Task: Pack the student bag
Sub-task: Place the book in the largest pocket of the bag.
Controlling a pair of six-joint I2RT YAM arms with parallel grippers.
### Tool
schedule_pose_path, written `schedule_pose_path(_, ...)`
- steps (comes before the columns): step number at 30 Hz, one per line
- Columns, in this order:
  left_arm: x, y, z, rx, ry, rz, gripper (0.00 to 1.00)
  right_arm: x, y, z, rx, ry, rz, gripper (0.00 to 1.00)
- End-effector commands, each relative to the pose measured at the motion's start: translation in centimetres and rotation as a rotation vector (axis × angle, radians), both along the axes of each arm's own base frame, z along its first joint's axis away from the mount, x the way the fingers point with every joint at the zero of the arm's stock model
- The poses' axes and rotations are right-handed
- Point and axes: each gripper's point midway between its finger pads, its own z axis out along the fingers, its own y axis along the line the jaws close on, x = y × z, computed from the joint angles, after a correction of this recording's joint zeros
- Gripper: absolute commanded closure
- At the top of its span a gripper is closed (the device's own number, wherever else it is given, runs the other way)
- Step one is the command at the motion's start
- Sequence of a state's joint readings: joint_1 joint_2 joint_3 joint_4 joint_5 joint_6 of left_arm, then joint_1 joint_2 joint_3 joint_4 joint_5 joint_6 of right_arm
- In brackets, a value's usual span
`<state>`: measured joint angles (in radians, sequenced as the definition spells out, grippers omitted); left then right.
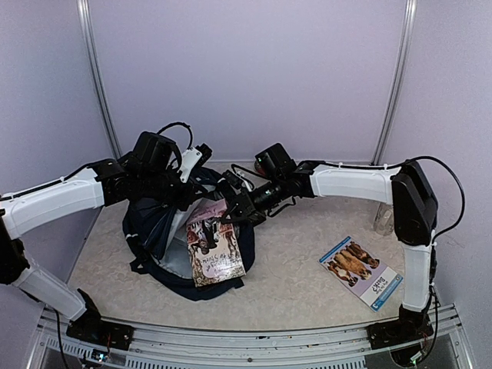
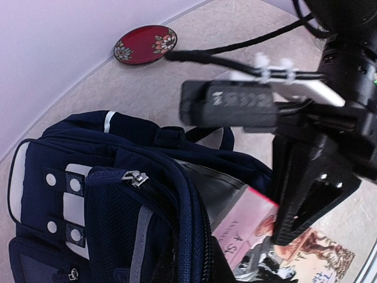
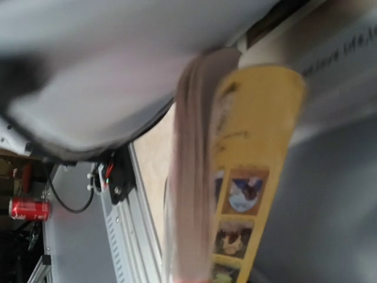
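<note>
Right pincer (image 1: 231, 212) is clamped narrow on the upper edge of a book (image 1: 217, 250). The book stands half inside the mouth of the student bag (image 1: 150, 227), with its lower half sticking out toward the near side. Left pincer (image 1: 182, 191) is nearly shut at the bag's far rim and looks pinched on the fabric there, holding the mouth up (its own fingertips do not show in the left wrist view, so the grip is a judgement from above).

The bag lies on its side on the worktop (image 1: 292, 284), its opening facing the arm bases and its grey lining showing around the book. It is soft cloth and will likely sag and fold wherever it is not held. A single pinch should lift only that patch of fabric, not the whole bag. The firmest places to take hold are probably the stitched rim beside the zip pull (image 2: 134, 178) and the piped edge near the white patch (image 2: 65, 203), where the layers are doubled. The smooth lining may let the book slide in easily, while a slack rim could snag its corner.

To the right of the bag, well apart, lies a second book (image 1: 360, 271). Beyond the bag sits a red plate (image 2: 145, 44).
</note>
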<state>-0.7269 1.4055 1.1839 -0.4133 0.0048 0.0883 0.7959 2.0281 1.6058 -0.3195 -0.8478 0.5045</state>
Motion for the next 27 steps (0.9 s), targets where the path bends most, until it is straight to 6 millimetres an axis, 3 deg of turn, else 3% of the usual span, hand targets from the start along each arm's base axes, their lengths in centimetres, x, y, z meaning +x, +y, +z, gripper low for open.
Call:
schedule_pose_path(1, 0.2, -1.3, 5.0, -0.144, -0.111, -0.039, 1.00, 3.1, 1.5, -2.7, -0.081, -0.015, -0.038, 1.00)
schedule_pose_path(6, 0.4, -1.0, 5.1, -0.143, -0.114, -0.032, 1.00, 6.2, 1.6, -5.6, -0.180, -0.062, -0.092, 0.95)
schedule_pose_path(13, 0.7, -0.7, 5.2, -0.159, -0.105, -0.022, 1.00, 9.9, 0.4, -5.4, -0.168, -0.084, -0.232, 0.87)
schedule_pose_path(15, 0.8, -0.6, 5.0, -0.156, -0.101, -0.018, 1.00, 10.7, 0.2, -5.4, -0.181, -0.101, -0.262, 0.77)
schedule_pose_path(18, 0.8, -0.7, 4.9, -0.155, -0.100, -0.018, 1.00, 10.0, 0.6, -4.3, -0.130, -0.094, -0.231, 0.65)
schedule_pose_path(21, 0.9, -0.6, 4.9, -0.154, -0.100, -0.017, 1.00, 7.5, 0.8, -3.1, 0.002, -0.030, -0.160, 0.53)
schedule_pose_path(24, 0.9, -0.6, 5.0, -0.154, -0.102, -0.013, 1.00, 6.0, -0.5, -2.8, 0.022, -0.007, -0.193, 0.42)
schedule_pose_path(27, 0.9, -0.6, 4.9, -0.153, -0.100, -0.013, 1.00, 6.5, -3.0, -2.2, -0.049, -0.094, -0.314, 0.18)
